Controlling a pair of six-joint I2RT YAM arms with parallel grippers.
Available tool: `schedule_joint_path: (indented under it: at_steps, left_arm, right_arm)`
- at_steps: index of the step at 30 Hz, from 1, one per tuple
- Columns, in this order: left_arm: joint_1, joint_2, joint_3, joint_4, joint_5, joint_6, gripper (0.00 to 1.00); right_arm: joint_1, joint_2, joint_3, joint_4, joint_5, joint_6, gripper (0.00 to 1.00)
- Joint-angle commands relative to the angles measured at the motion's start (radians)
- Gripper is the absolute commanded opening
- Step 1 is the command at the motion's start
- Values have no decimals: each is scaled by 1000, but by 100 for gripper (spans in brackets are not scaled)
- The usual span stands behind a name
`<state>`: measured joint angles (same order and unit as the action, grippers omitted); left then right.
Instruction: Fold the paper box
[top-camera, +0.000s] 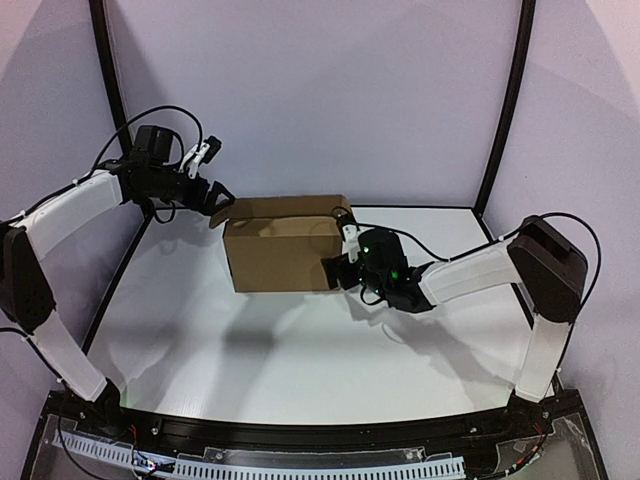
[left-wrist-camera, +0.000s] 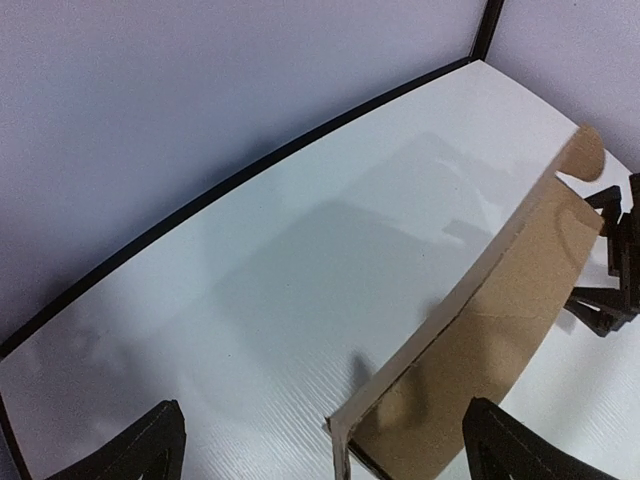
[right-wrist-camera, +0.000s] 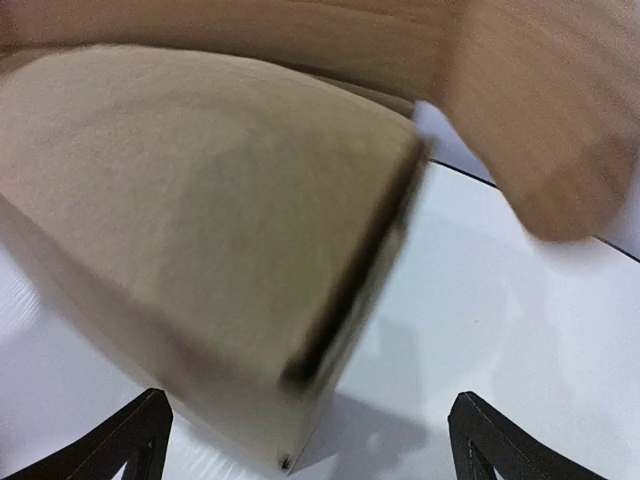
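The white table (top-camera: 300, 350) lies bare in front of the arm bases. Past its middle, the right claw (top-camera: 342, 258) reaches in from the right to the right end of the paper box (top-camera: 285, 255). Its fingers (right-wrist-camera: 130, 445) are spread wide with nothing gripped, and the box's corner sits close in front of them. The box stands on the table near the centre, toward the back, as a shallow brown carton with its rear flap (top-camera: 290, 208) up. Beyond it, the left claw (top-camera: 215, 203) hovers by the box's far left corner, its fingers (left-wrist-camera: 140, 455) also wide apart and empty. The top edge of the box runs ahead between them.
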<state>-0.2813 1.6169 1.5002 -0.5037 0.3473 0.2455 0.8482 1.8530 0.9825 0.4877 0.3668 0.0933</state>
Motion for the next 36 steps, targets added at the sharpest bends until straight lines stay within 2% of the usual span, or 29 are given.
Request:
schedule_joint_path:
  at_steps: [1, 5, 11, 14, 17, 19, 23, 28, 32, 36]
  left_arm:
    - [12, -65, -19, -2, -8, -17, 99]
    - [16, -56, -9, -11, -12, -50, 99]
    - [16, -91, -72, 20, -18, -145, 99]
    - [14, -162, -128, 21, -28, -229, 99]
    - [-11, -211, -150, -12, -78, -281, 99]
    - [-53, -240, -162, -50, -205, -292, 99]
    - [-138, -266, -165, -161, -410, -349, 96]
    - [-175, -251, -141, -238, -469, -417, 89]
    - [-191, -228, -124, -255, -491, -445, 82]
    - [-209, -185, -81, -288, -507, -461, 74]
  right_arm:
    - [-56, 45, 48, 89, -4, 20, 98]
    - [-86, 33, 53, 56, -53, -3, 98]
    - [-84, -151, -76, -64, -154, 27, 98]
    - [-85, -287, -48, -383, -199, -11, 98]
    - [-87, -354, 61, -597, -204, -22, 98]
    - [-102, -356, 202, -770, -221, -38, 98]
    - [-161, -224, 572, -1112, -300, -36, 94]
    - [-211, -4, 919, -1390, -398, -144, 87]
    - [-240, 129, 1092, -1480, -466, -192, 76]
    - [-249, 189, 1164, -1477, -481, -207, 73]
